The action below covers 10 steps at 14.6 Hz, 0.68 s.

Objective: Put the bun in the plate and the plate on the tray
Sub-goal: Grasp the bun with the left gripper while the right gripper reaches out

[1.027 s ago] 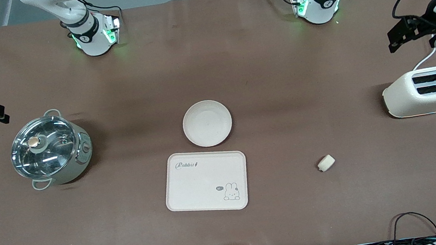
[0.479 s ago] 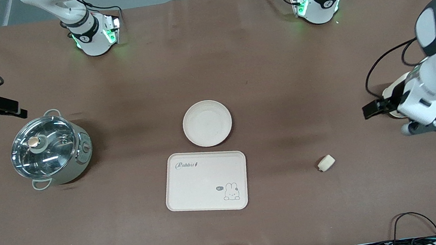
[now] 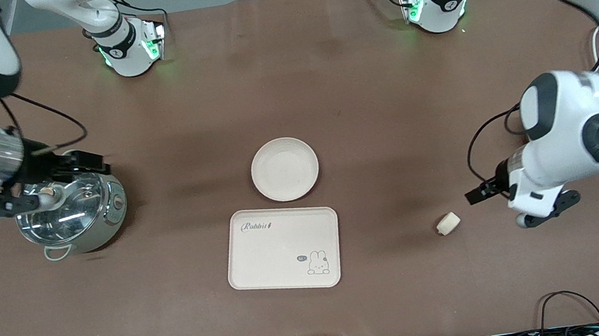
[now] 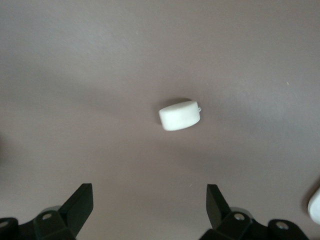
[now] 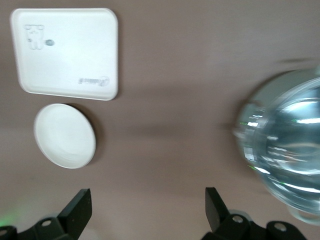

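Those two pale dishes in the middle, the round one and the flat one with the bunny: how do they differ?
The plate is round with a raised rim; the tray is rectangular with rounded corners. The plate is plain, while the tray carries "Rabbit" lettering and a small bunny drawing. The tray is larger and lies nearer the front camera than the plate. Both are cream-beige, hold nothing and rest flat on the table.

Glossy white arm shells, black joint bands, green-lit bases, black cables, black pincer fingers [image 4: 80, 202]
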{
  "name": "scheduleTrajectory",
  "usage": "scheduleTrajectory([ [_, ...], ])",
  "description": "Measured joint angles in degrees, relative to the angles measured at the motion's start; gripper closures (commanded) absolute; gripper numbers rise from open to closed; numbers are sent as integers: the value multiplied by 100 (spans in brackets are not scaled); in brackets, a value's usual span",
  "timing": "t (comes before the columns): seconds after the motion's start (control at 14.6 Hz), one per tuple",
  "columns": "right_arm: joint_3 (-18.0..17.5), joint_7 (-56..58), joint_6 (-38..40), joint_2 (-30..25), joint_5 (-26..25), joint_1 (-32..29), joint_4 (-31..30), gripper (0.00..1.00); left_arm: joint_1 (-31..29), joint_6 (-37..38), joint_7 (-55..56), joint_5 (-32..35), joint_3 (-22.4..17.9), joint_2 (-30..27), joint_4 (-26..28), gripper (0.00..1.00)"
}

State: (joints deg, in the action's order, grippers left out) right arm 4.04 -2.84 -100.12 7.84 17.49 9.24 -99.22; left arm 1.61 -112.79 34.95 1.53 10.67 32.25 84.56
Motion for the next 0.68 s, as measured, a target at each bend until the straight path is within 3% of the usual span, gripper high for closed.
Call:
scheduleTrajectory([
  [0.34, -36, -16, -1555, 53, 624, 732, -1409, 0, 100, -882, 1251, 0, 1, 745, 7, 0],
  [0.68, -54, -22, -3182, 60, 1585, 1495, -2537, 0, 141, -1566, 1490, 0, 0, 1222, 8, 3],
])
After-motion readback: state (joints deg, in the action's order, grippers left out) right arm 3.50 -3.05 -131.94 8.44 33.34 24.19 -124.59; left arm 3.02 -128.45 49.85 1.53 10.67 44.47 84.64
